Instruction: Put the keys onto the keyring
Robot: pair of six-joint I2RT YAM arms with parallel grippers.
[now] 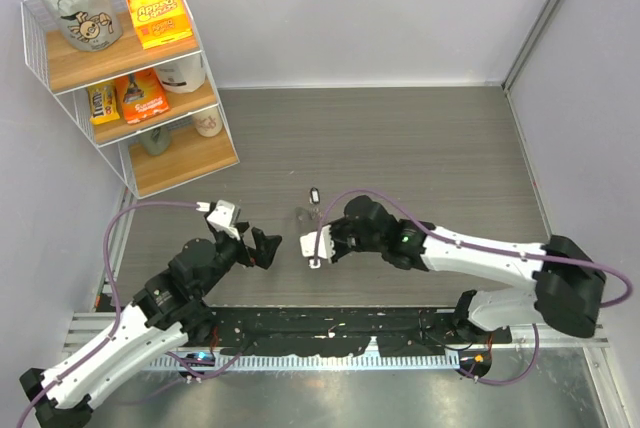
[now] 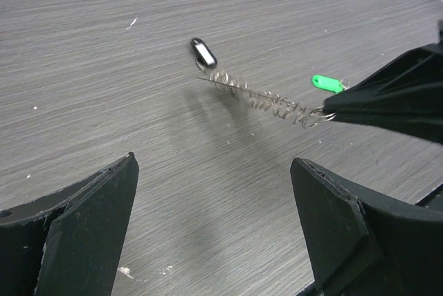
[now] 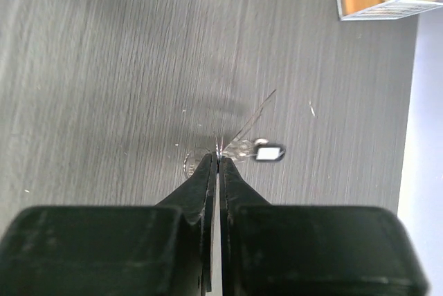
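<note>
Right jaws are clamped shut on one end of the keyring [image 2: 266, 99]. It looks stretched out and lifted a bit off the desk [image 1: 420, 148], with its black-and-white tag [image 2: 203, 51] at the far end. The green key [image 2: 327, 84] lies loose on the desk just beside that pinch, not on the ring yet. So I'd call this the hold-the-ring step. Next up is grabbing that tiny key and threading it on, which looks pretty fiddly. Meanwhile the left jaws are wide open and empty, well above the desk, aimed at the ring. The right arm [image 1: 470, 253] reaches in low from the right, and the left arm [image 1: 150, 298] is bent, pointing toward the middle.
</note>
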